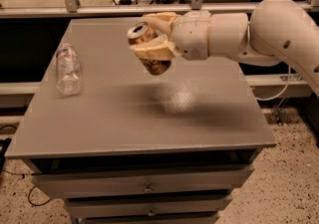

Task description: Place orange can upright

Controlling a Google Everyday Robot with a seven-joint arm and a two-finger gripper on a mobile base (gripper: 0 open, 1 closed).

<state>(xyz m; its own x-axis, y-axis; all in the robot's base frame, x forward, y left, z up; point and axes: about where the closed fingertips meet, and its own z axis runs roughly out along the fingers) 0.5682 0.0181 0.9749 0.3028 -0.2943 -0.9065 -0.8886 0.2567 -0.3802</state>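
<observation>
While midair (tilted), orange can (158,64) within hand (147,37)

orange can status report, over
Tool shut on orange can, above table centre. Can tilted, off the surface. Water bottle far left, not in the way.

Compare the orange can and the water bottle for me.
The orange can is coppery metal; the water bottle is clear plastic. The can hangs tilted above the middle of the table, clamped in the tool; the bottle rests on the table near its left edge in the view, untouched. Both are drink containers.
</observation>
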